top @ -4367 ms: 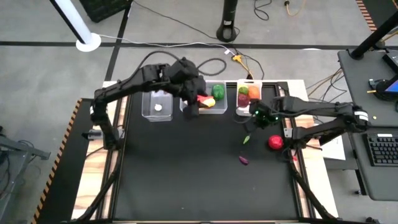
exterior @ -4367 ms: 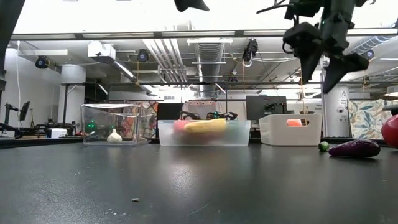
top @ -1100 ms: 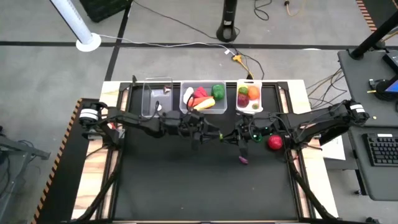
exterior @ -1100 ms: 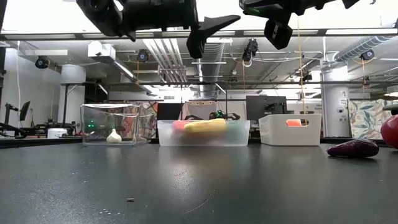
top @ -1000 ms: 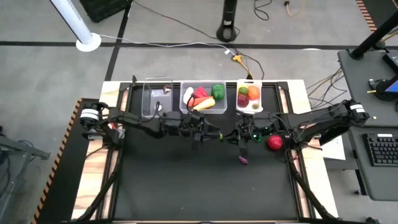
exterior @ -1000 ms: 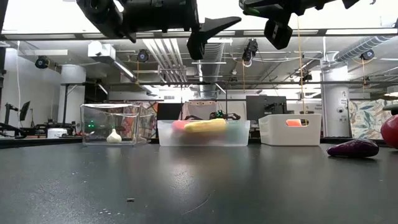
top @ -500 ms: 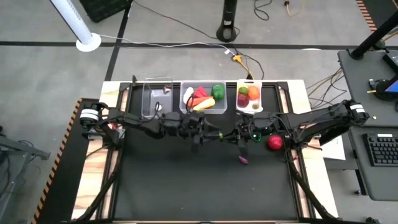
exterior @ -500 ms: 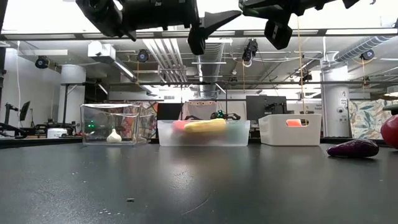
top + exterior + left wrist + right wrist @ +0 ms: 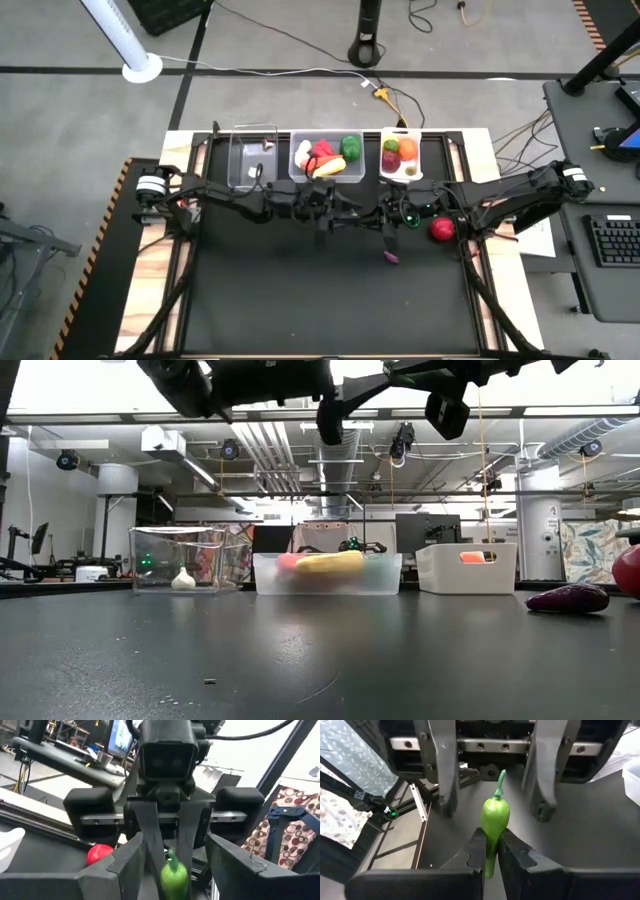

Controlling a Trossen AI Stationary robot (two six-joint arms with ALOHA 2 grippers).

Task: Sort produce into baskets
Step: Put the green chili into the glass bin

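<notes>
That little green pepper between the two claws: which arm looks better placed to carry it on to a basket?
Probably the left. The right gripper is shut on the green pepper, and the left gripper stands open around it, as for a handover. The left arm also lies beside the wider clear bin that holds another green pepper.

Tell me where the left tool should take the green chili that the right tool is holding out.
Take the green chili at its fat upper body, just below the stem. The right tool pinches only the narrow tip, leaving that part free. The open left tool faces it head-on, so probably come straight in, one finger either side.
</notes>
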